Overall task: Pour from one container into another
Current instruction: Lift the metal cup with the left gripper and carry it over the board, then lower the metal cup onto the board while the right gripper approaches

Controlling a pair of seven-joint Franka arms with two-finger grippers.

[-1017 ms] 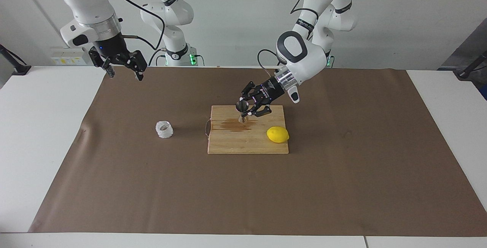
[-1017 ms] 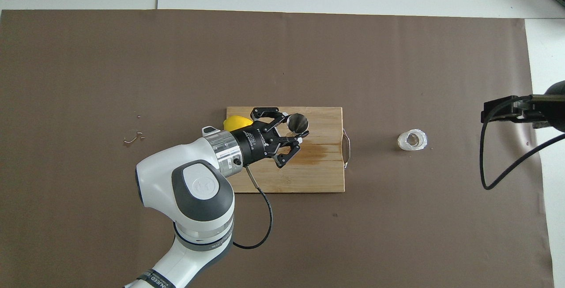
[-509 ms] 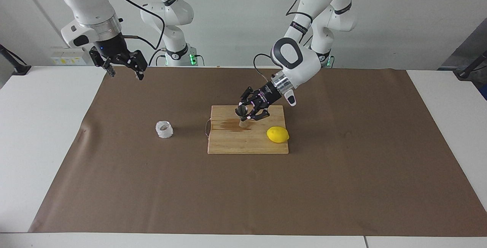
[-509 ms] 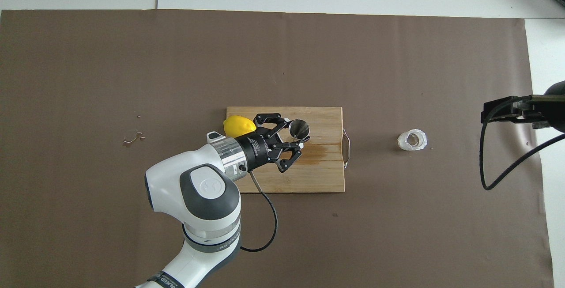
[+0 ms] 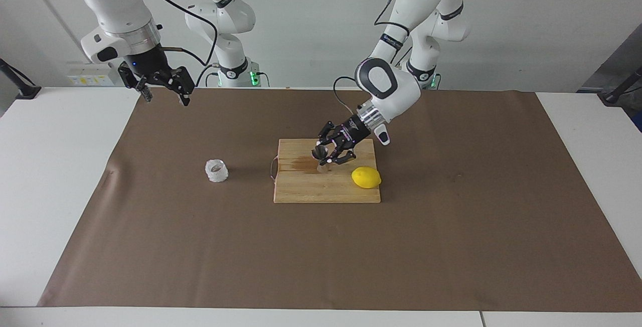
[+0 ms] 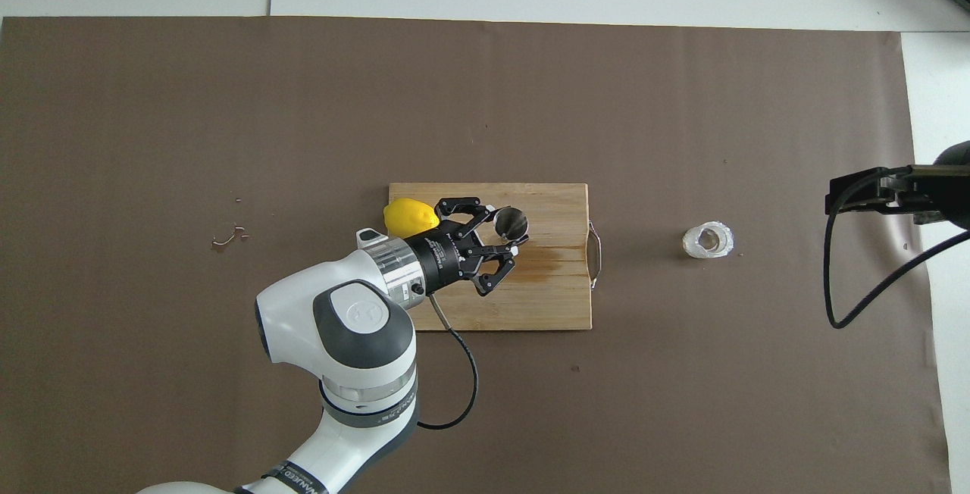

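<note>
Facing view: my left pincer (image 5: 327, 158) is clamped on the jigger (image 5: 319, 155), tilted, low over the board (image 5: 326, 186) by a wet stain (image 5: 304, 165). The lemon (image 5: 366, 177) lies on the board. The cup (image 5: 216, 170) stands on the mat (image 5: 200, 236), toward my right arm's end. My right pincer (image 5: 164, 95) hangs spread, waiting.

Overhead view: left pincer (image 6: 512, 242) grips the jigger (image 6: 511, 222) over the board (image 6: 561, 297); the cup (image 6: 708, 241) sits well apart; right pincer (image 6: 833, 198) is at the desk's edge.
</note>
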